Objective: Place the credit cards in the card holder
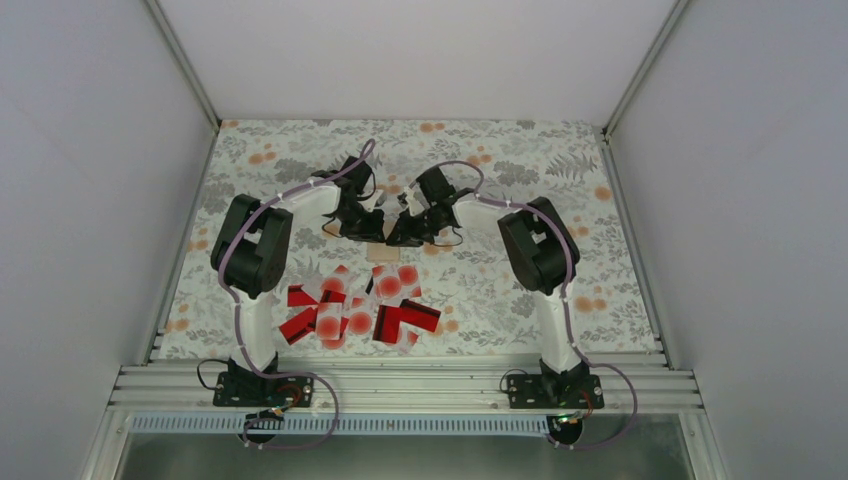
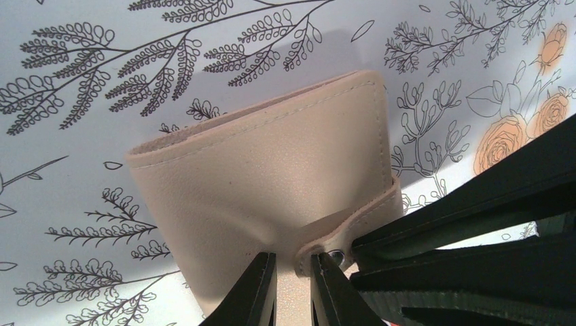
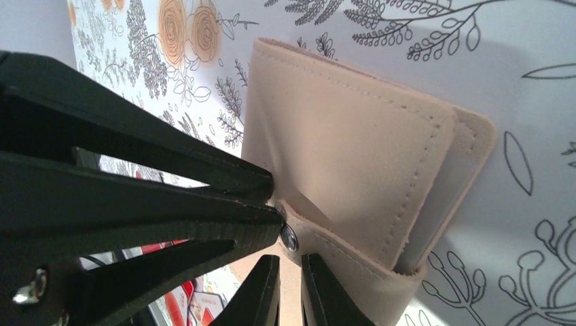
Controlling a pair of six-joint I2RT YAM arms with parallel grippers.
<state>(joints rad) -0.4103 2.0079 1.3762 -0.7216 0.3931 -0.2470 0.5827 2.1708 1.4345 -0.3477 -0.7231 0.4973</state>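
Left jaws tight on the folded card holder (image 2: pixel 272 170), strap (image 2: pixel 367 212) end nearest.

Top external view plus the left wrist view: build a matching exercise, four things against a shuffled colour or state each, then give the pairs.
1. card holder
2. credit cards
3. left gripper
4. table

A. red and white, scattered between the two arms
B. floral print, grey leaves, orange roses
C. tan, folded
D. shut on the card holder's edge

Pairs: 1-C, 2-A, 3-D, 4-B.
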